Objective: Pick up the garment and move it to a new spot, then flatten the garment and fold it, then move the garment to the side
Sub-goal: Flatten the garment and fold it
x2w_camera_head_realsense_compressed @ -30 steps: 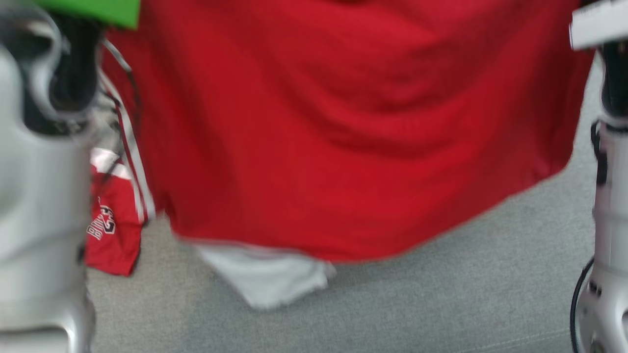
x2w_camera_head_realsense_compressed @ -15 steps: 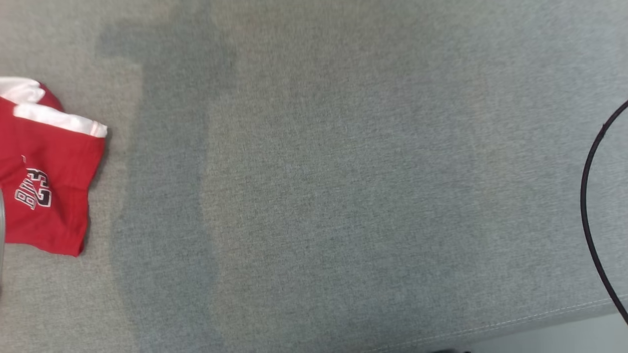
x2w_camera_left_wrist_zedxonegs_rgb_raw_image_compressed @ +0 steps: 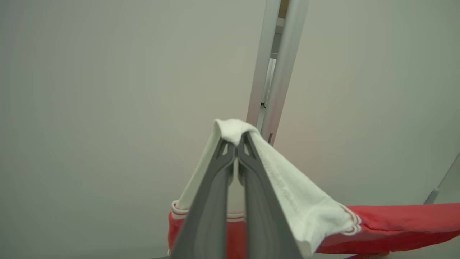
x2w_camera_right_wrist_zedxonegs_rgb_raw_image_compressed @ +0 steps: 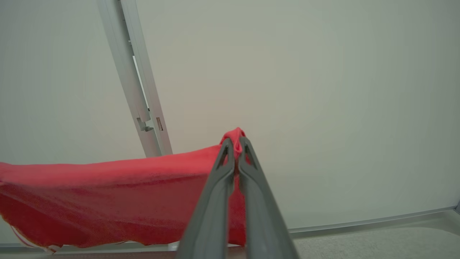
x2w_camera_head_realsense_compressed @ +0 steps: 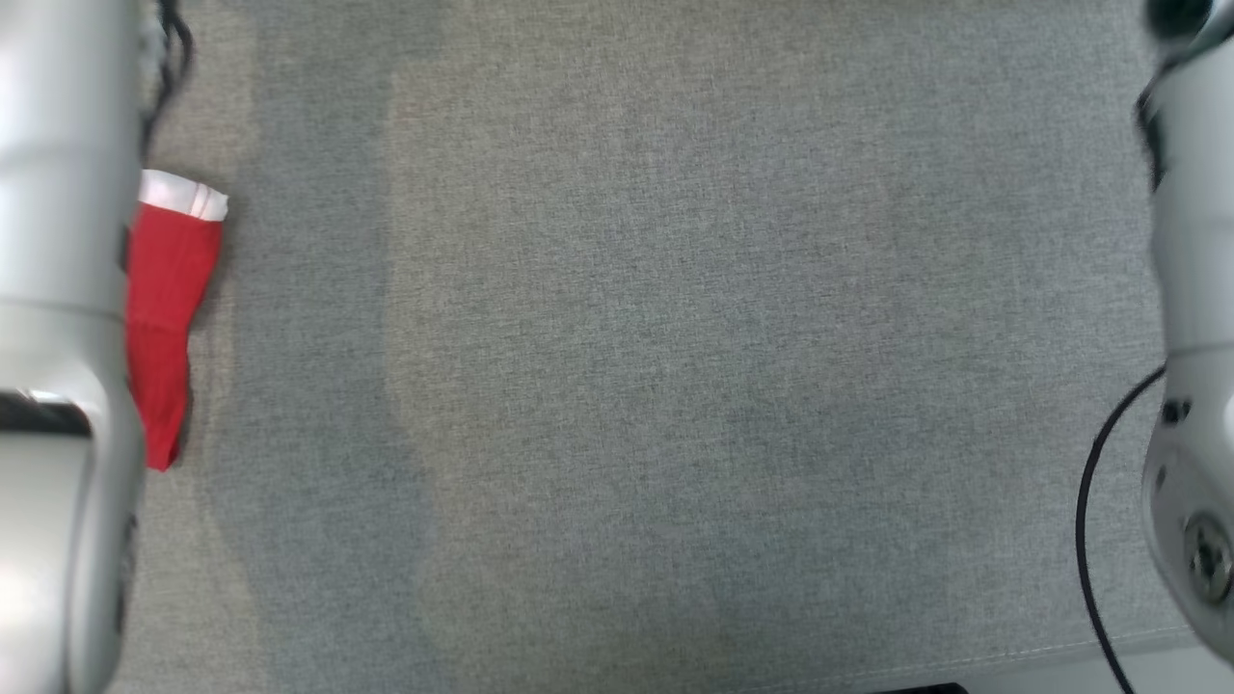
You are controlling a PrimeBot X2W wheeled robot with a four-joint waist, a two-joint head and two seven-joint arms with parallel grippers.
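The garment (x2w_camera_left_wrist_zedxonegs_rgb_raw_image_compressed: pixel 395 223) is red with a white, red-striped trim (x2w_camera_left_wrist_zedxonegs_rgb_raw_image_compressed: pixel 287 187). In the left wrist view my left gripper (x2w_camera_left_wrist_zedxonegs_rgb_raw_image_compressed: pixel 237 138) is shut on the white trim, which drapes over the fingertips. In the right wrist view my right gripper (x2w_camera_right_wrist_zedxonegs_rgb_raw_image_compressed: pixel 236 142) is shut on a bunched red edge of the garment (x2w_camera_right_wrist_zedxonegs_rgb_raw_image_compressed: pixel 107 187), and the cloth stretches away to that view's left, held up in the air in front of a pale wall. In the head view my pale left forearm (x2w_camera_head_realsense_compressed: pixel 58 289) and right forearm (x2w_camera_head_realsense_compressed: pixel 1191 289) stand at the two sides.
A grey fabric surface (x2w_camera_head_realsense_compressed: pixel 627 386) spreads below, with its seamed front edge (x2w_camera_head_realsense_compressed: pixel 964 660) at the bottom right. Another red piece with a white band (x2w_camera_head_realsense_compressed: pixel 169 308) lies at its left, half behind my left forearm. A metal post (x2w_camera_left_wrist_zedxonegs_rgb_raw_image_compressed: pixel 276 64) stands against the wall. A black cable (x2w_camera_head_realsense_compressed: pixel 1089 501) loops by the right arm.
One second ago the red garment hung across the head view; now it has left that view and the grey surface shows. The head view itself has shifted, and both forearms are back at its sides.
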